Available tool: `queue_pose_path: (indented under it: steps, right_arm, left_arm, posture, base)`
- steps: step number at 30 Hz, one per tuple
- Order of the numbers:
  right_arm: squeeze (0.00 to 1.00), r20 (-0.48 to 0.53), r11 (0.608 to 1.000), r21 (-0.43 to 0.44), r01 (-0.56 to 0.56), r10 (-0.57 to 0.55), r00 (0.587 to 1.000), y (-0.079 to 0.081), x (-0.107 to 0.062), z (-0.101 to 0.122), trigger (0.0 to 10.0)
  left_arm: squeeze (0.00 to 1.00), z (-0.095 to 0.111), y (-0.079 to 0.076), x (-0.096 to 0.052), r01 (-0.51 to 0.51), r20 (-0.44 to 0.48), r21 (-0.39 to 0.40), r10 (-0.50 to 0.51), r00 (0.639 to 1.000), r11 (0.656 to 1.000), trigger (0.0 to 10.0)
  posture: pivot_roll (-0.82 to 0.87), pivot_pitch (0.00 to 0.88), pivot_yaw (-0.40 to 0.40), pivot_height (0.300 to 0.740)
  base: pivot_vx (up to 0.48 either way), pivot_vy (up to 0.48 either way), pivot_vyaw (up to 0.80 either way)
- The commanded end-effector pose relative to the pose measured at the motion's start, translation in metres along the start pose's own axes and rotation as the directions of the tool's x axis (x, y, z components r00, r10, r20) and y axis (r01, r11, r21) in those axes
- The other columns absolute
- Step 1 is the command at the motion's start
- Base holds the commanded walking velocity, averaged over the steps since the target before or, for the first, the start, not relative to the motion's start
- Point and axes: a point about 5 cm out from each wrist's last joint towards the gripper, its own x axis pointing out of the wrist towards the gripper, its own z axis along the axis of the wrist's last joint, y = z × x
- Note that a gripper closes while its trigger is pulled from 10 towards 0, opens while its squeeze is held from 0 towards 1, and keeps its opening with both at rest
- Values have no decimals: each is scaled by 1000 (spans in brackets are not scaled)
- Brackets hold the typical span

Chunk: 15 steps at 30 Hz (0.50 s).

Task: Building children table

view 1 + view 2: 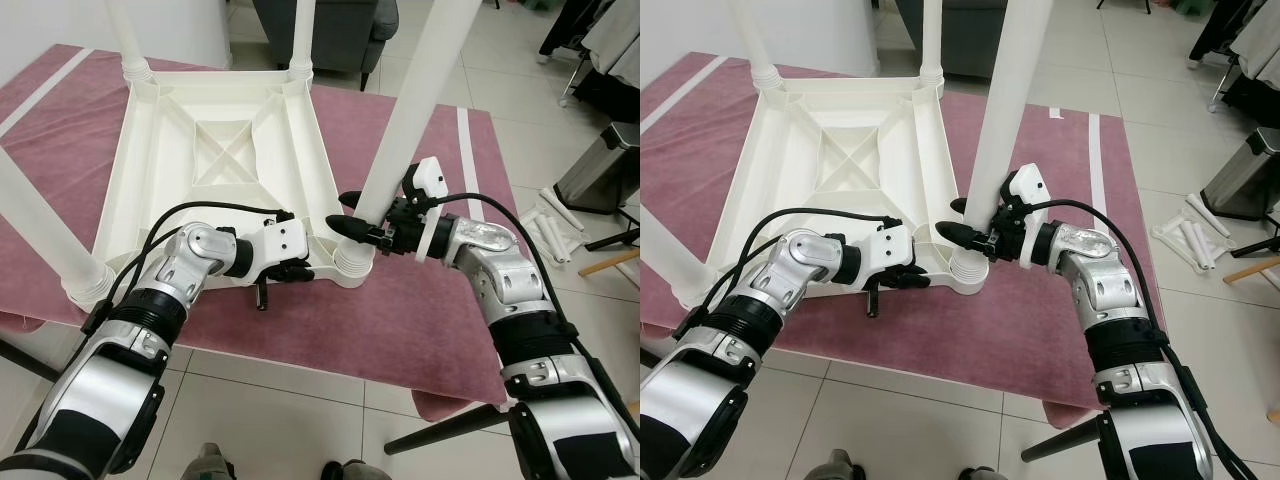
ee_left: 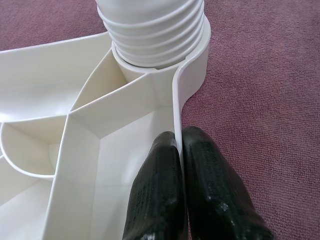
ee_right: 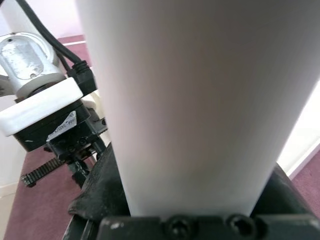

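The white children's table (image 1: 215, 160) lay upside down on a maroon rug (image 1: 420, 320), its legs pointing up and cut off by the top edge. The left end effector (image 2: 179, 150) was clamped on the near rim of the tabletop, one finger inside and one outside, just left of the near-right socket. The right end effector (image 1: 362, 228) was closed around the near-right leg (image 1: 415, 110) just above that socket; the leg hid all but the tip of its far finger. White parts (image 1: 550, 225) lay on the tiled floor, far right.

Open rug (image 1: 420, 330) beside the table frame (image 1: 140, 180); upright legs (image 1: 415, 110) at corners.
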Motion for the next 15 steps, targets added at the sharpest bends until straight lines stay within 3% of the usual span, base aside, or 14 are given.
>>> queue_pose_path:
  steps: [1, 5, 9, 11, 12, 13, 14, 15]
  right_arm:
    - [0, -113, 993, 47, 109, -103, 988, 0, -3, -26, 0]
    - [0, -133, 987, 47, 155, -147, 980, 2, 0, -31, 0]
    - [0, -172, 959, 65, 275, -260, 950, 8, 4, -45, 0]
    - [0, -210, 903, 83, 422, -398, 893, 13, 5, -58, 0]
    - [0, -210, 903, 83, 422, -398, 893, 13, 5, -58, 0]
    - [0, -225, 855, 84, 512, -484, 846, 14, 4, -63, 0]
    - [0, -225, 855, 84, 512, -484, 846, 14, 4, -63, 0]
    - [0, -237, 796, 102, 596, -563, 792, 15, 2, -67, 0]
  left_arm:
    - [0, -3, -9, -2, 87, 29, -15, -87, 996, 996, 0]
    - [0, -2, -9, -2, 87, 33, -17, -87, 996, 996, 0]
    - [0, 0, -9, -2, 81, 40, -22, -81, 996, 996, 0]
    - [0, 1, -8, -1, 77, 46, -28, -76, 996, 997, 0]
    - [0, 1, -8, -1, 77, 46, -28, -76, 996, 997, 0]
    - [0, 1, -8, -2, 75, 46, -30, -74, 996, 997, 0]
    - [0, 1, -8, -2, 75, 46, -30, -74, 996, 997, 0]
    - [0, 1, -8, -2, 74, 45, -31, -73, 996, 997, 0]
  posture:
    - [125, 75, -18, 740]
    - [124, 75, -18, 740]
    - [124, 78, -18, 740]
    - [119, 82, -14, 740]
    - [119, 82, -14, 740]
    - [118, 84, -13, 740]
    - [118, 84, -13, 740]
    - [115, 85, -11, 740]
  base:
    - [0, 0, 0]
    - [0, 0, 0]
    - [0, 0, 0]
    - [0, 0, 0]
    - [0, 0, 0]
    - [0, 0, 0]
    - [0, 0, 0]
    - [0, 0, 0]
